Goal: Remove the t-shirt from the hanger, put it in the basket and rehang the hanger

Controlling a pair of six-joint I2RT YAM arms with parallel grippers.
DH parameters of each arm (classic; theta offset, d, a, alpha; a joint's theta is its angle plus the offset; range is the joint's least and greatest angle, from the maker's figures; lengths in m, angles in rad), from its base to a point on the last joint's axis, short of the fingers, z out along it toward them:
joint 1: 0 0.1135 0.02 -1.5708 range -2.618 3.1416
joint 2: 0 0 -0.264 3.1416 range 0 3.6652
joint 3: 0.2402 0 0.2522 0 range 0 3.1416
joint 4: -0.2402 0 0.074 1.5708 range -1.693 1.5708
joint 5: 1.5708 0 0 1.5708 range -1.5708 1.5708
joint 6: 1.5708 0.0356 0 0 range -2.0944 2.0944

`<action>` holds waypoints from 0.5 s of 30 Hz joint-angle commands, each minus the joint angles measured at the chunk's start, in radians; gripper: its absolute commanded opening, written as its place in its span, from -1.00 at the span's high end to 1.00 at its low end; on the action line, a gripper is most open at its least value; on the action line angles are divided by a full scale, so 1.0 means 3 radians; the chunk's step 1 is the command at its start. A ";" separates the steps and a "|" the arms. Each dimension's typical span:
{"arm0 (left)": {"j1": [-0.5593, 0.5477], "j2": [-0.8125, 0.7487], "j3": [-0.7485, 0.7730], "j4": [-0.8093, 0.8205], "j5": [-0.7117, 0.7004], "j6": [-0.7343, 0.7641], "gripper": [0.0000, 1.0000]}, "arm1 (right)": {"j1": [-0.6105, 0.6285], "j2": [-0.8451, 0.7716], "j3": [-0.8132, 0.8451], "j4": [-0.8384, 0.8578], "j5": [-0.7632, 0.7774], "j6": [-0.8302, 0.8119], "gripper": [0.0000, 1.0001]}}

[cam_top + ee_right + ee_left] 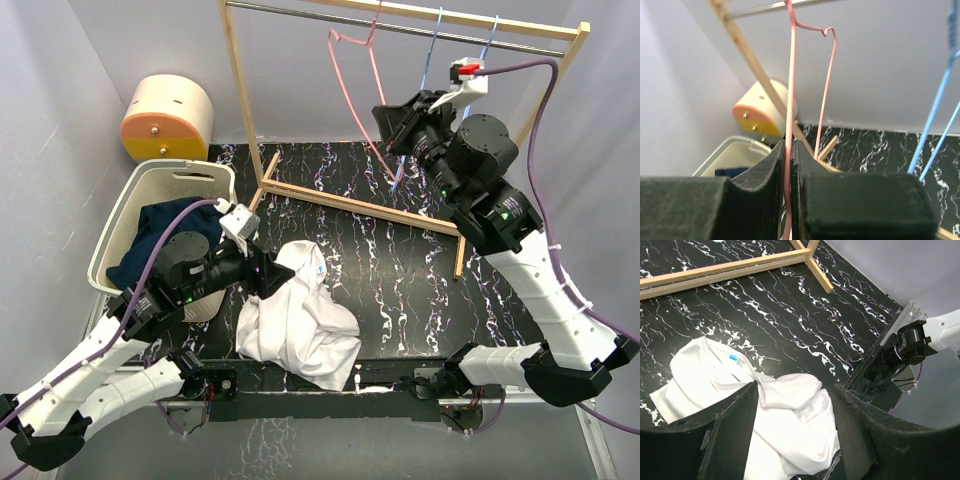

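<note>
Since the white t-shirt (300,320) lies crumpled on the black marbled table (400,270) and nothing hangs from the pink hanger (791,75), the main job looks done. The shirt sits near the front edge, just right of the basket (120,230) and well apart from the rack (240,90).

The right gripper (791,150) is raised to the rack with its jaws pinched tight on the bare pink wire, whose hook sits up at the rail (400,27). The left gripper (796,395) hangs well above the shirt with its jaws apart. The cloth shows between and below them, and I see none pinched. What is left, I judge, is small: the right gripper letting go of the hanger and both arms drawing back. Whether the shirt should go on to the basket, the task does not say.

Counted:
- 1 white t-shirt, on the table.
- 1 pink hanger, bare.
- 2 blue hangers (936,100), both bare, on the same rail to the right.
- 1 wooden rack.
- 1 pale basket holding 1 dark blue garment (160,235).
- 1 cream and orange drum (168,120) in the far left corner.
- 2 arms.
</note>
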 commanded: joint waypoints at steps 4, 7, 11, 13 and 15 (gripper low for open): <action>0.0003 0.0082 -0.0065 -0.0071 -0.0027 -0.0102 -0.17 | -0.0004 0.0094 0.0062 0.0569 0.0561 -0.0146 0.84; 0.0005 0.0168 -0.0037 -0.0151 -0.0167 -0.0169 -0.17 | -0.0005 0.0215 0.0040 0.0571 0.0677 -0.0138 0.84; 0.0003 0.0202 -0.0032 -0.0202 -0.0199 -0.0254 -0.18 | -0.0005 0.0323 -0.0012 0.0614 0.0767 -0.0123 0.84; 0.0004 0.0217 -0.0024 -0.0259 -0.0214 -0.0277 -0.18 | -0.0004 0.0350 -0.0019 0.0575 0.0713 -0.0108 0.84; 0.0003 0.0233 -0.0021 -0.0325 -0.0223 -0.0296 -0.19 | -0.0004 0.0317 -0.0065 0.0537 0.0621 -0.0093 0.84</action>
